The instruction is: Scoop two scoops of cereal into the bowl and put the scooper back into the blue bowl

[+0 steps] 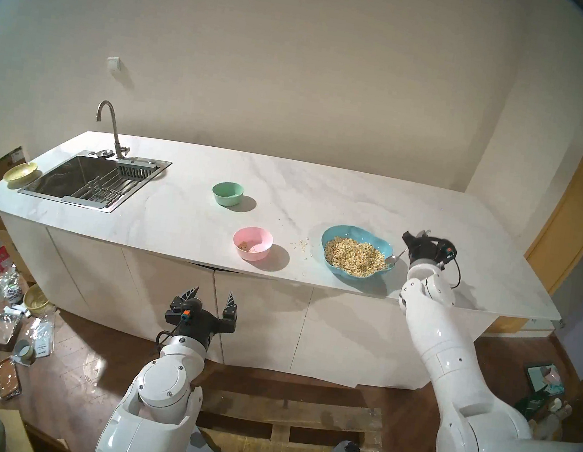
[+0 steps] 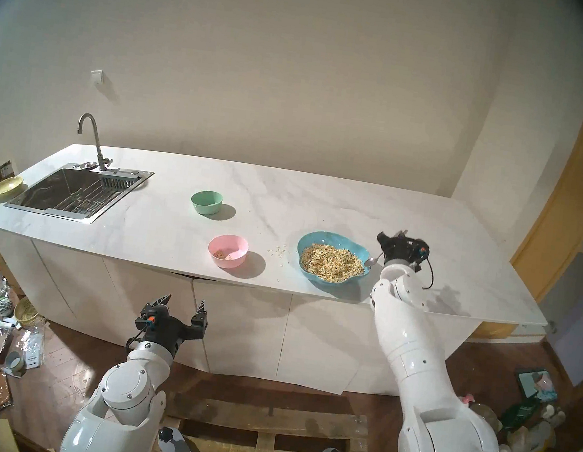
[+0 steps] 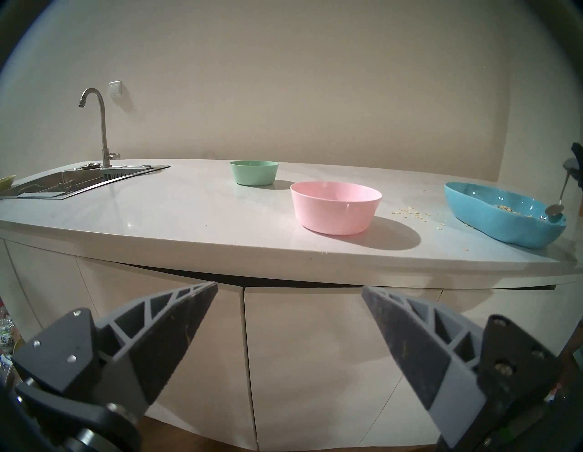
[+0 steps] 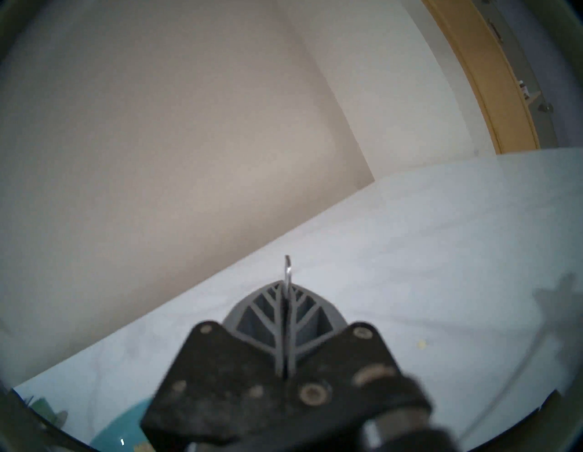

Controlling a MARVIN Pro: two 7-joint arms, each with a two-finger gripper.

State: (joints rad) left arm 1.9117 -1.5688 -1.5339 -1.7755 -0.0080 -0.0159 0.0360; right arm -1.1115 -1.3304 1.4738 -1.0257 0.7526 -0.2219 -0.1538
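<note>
Scooper [image 1: 393,258] sat head-down at the blue bowl [image 1: 332,235] right rim, handle clamped in your right claw [image 4: 286,290]. Left claw [image 1: 211,300] idled open. Pink bowl [image 1: 261,253] looked underfilled: you needed a deeper, level scoop.

Between bowls: spilled cereal flakes [image 1: 303,246] are lying on the open counter [image 1: 323,194] between the pink bowl [image 1: 252,243] and the blue bowl [image 1: 356,255].
Pink bowl's 11 o'clock: the mint-green bowl [image 1: 228,193] is standing well apart.
Blue bowl's 3 o'clock: the right gripper [image 1: 413,239] and spoon [image 1: 393,258] are occupying that rim.
Counter's 9 o'clock: the sink [image 1: 87,178] and faucet [image 1: 110,126] are blocking.
</note>
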